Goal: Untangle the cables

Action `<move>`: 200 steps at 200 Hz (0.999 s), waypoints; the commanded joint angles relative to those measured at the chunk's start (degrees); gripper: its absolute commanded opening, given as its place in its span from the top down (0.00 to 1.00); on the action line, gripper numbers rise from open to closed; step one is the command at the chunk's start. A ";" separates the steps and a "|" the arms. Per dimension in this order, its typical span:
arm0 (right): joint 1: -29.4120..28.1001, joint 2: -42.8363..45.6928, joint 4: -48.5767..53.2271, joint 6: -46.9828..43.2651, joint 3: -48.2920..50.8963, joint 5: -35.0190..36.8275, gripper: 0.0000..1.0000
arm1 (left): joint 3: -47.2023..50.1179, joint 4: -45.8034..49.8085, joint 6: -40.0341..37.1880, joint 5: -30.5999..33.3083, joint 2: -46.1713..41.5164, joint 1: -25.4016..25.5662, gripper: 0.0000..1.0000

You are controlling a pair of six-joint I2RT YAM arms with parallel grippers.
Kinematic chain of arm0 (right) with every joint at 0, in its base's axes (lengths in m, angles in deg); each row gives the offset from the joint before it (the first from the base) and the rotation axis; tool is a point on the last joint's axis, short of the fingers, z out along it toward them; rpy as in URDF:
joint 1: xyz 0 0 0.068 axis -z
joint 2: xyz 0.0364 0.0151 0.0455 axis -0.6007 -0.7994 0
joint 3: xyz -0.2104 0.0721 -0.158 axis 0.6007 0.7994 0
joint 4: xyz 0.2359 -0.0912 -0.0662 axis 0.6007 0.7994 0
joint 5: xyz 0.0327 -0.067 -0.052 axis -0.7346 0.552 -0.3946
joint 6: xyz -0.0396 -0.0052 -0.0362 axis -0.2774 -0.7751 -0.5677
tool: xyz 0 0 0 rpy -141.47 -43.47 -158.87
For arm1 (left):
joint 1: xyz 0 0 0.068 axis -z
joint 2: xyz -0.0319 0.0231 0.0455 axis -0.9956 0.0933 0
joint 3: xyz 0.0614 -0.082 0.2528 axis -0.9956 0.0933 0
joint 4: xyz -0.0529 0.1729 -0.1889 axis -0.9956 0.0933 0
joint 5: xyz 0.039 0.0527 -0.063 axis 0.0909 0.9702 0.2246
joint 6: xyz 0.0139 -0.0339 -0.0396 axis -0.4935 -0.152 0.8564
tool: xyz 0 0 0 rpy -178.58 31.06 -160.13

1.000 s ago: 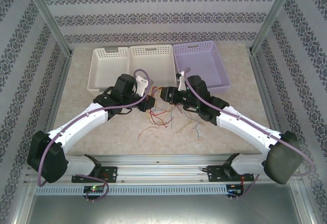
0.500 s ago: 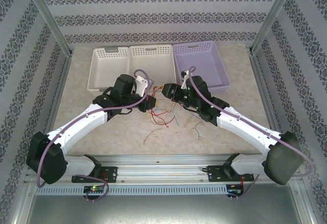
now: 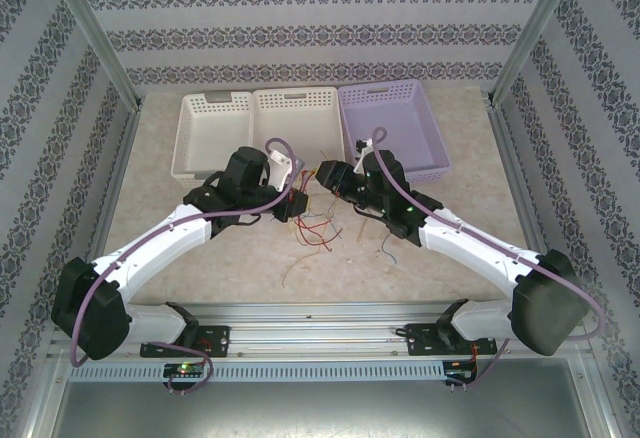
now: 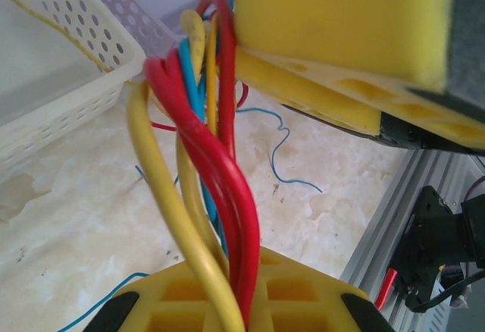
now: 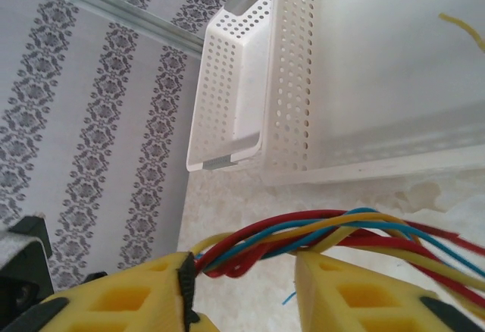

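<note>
Marbled tabletop [image 3: 470, 278] carries two white baskets [image 3: 300, 92] and a lilac basket [image 3: 436, 148] at upper centre, and the cables [image 3: 312, 226], red, yellow and blue, trail loose at the frame's middle. Left fingers [image 4: 288, 290] are clamped tight on the bunch. Right fingers [image 5: 356, 294] stand partly apart, the strands running through the gap.

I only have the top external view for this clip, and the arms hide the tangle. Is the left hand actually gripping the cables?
Observer: Yes. The left wrist view shows the left hand shut on a bundle of red, yellow and blue cables.
Operator: And the right hand?
Observer: In its wrist view its fingers stand apart, the bundle running across the gap.
Operator: Any cable in a basket?
Observer: No, one yellow strand only sticks out over the nearer white basket.
</note>
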 commanded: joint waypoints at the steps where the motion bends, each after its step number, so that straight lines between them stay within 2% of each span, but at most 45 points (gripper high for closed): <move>1: 0.48 0.01 -2.04 1.09 -0.41 1.34 0.63 | 0.11 -1.88 -2.67 -4.22 -2.11 1.95 1.00; 25: 0.53 0.19 -1.77 1.15 -0.25 2.42 0.65 | -0.81 -0.13 -4.20 -5.20 -1.29 3.46 1.00; 87: 0.93 1.84 -1.24 0.02 1.77 4.80 0.86 | -0.33 -0.18 -5.60 -5.99 -3.15 4.01 1.00; 113: 1.01 3.48 0.04 -1.27 2.09 6.11 1.00 | -0.46 0.21 -5.94 -6.12 -3.09 4.09 1.00; 151: 1.23 8.58 2.65 -4.52 3.55 11.31 1.00 | -0.48 0.53 -6.20 -5.17 -3.48 4.10 1.00; 200: 2.11 12.38 4.68 -7.89 4.20 11.57 1.00 | -0.73 1.05 -6.04 -4.17 -3.00 4.10 0.98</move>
